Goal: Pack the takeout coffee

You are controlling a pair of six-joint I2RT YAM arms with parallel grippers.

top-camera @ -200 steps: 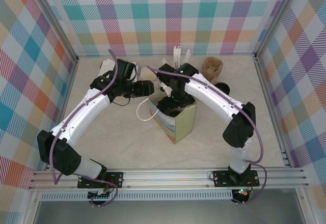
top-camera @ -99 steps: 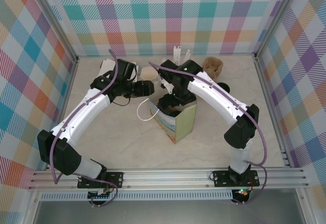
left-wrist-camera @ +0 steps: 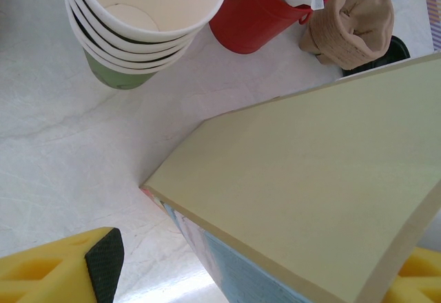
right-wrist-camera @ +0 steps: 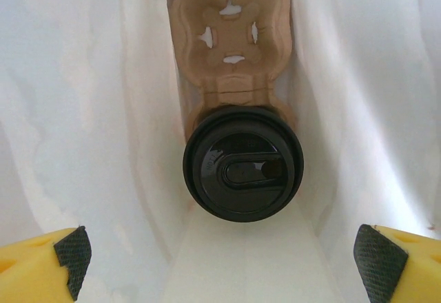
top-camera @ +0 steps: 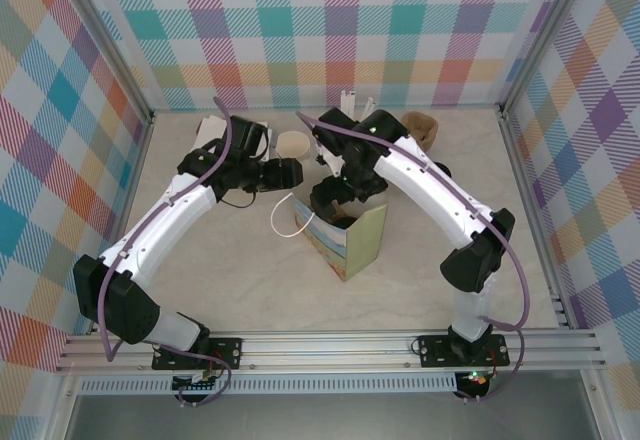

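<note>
Top view: right claw (top-camera: 335,200) dips into the bag (top-camera: 362,245), centre frame. Left wrist: left claw (left-wrist-camera: 262,275) apart, holding nothing. Right wrist: coffee (right-wrist-camera: 242,172) sits mid-frame in the bag's cardboard tray (right-wrist-camera: 231,21), right claw wide apart. Looks dropped off; next, lift straight out.

Your rig, itemised: left arm (top-camera: 168,210) and right arm (top-camera: 425,185), white shells, black joints, one purple cable (top-camera: 520,280) each; left gripper (left-wrist-camera: 258,268) and right gripper (right-wrist-camera: 222,253), yellow fingers (left-wrist-camera: 41,272), black textured pads (right-wrist-camera: 69,251).

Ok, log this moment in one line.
takeout coffee: lid on, sitting on pulp carrier inside paper bag | right gripper: open, over the coffee | left gripper: open, beside the bag
</note>
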